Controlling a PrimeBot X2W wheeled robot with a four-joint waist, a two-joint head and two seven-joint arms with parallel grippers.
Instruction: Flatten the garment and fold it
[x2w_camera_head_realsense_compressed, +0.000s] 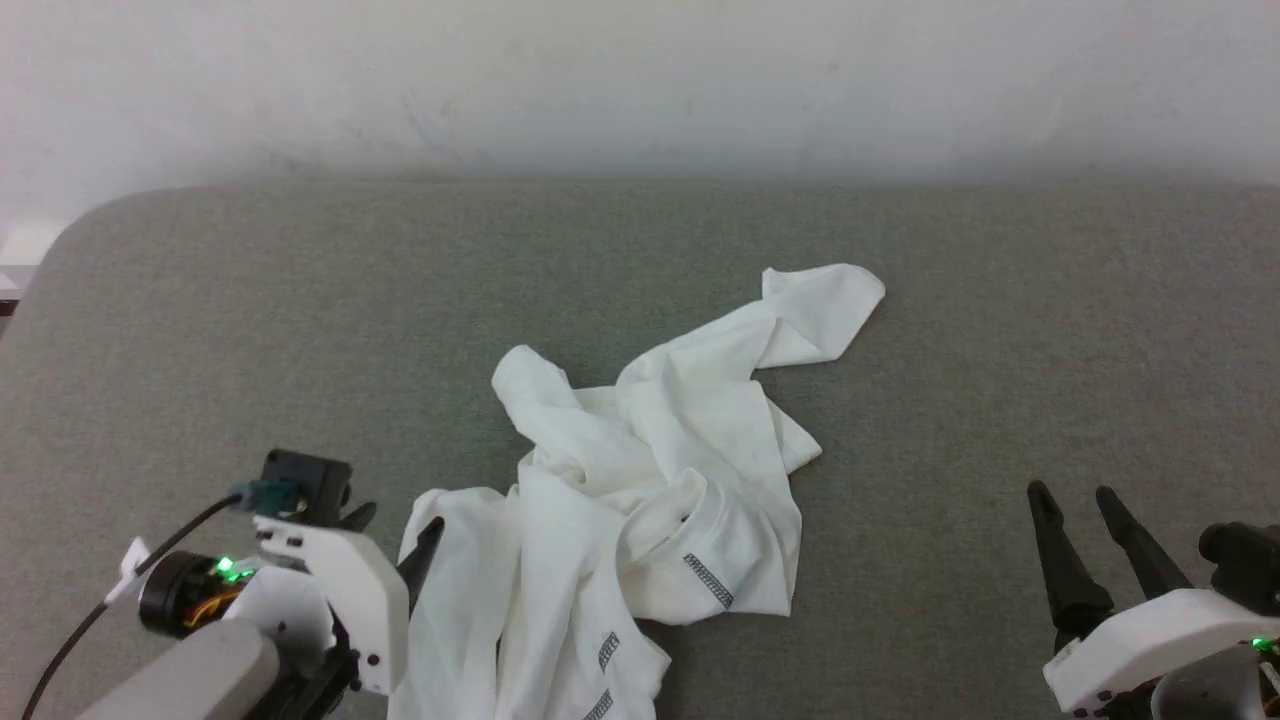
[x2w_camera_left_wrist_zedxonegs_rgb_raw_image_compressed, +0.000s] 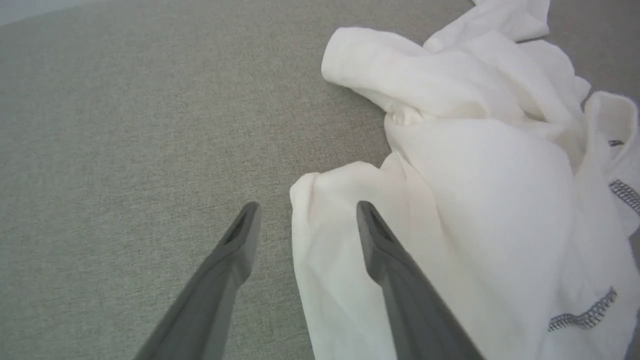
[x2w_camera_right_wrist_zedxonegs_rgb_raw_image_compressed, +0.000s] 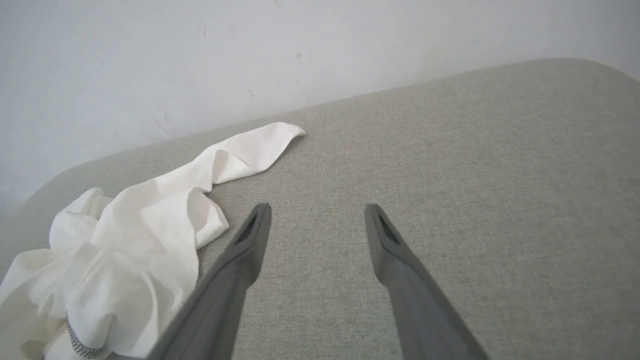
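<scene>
The garment (x2w_camera_head_realsense_compressed: 650, 480) is a white shirt with dark grey stitching, lying crumpled in the middle of the grey padded surface, one sleeve stretching toward the far right. At the lower left, my left gripper (x2w_camera_head_realsense_compressed: 398, 524) is open beside the garment's near-left fold. In the left wrist view the left gripper (x2w_camera_left_wrist_zedxonegs_rgb_raw_image_compressed: 307, 212) straddles the edge of the garment (x2w_camera_left_wrist_zedxonegs_rgb_raw_image_compressed: 480, 200), with nothing held. My right gripper (x2w_camera_head_realsense_compressed: 1075, 495) is open at the lower right, well clear of the cloth. The right wrist view shows the right gripper (x2w_camera_right_wrist_zedxonegs_rgb_raw_image_compressed: 317, 212) over bare surface, the garment (x2w_camera_right_wrist_zedxonegs_rgb_raw_image_compressed: 140, 230) to its left.
The grey padded surface (x2w_camera_head_realsense_compressed: 1000, 350) runs wide on both sides of the shirt, with a rounded corner at the far left. A pale wall (x2w_camera_head_realsense_compressed: 640, 80) stands behind it.
</scene>
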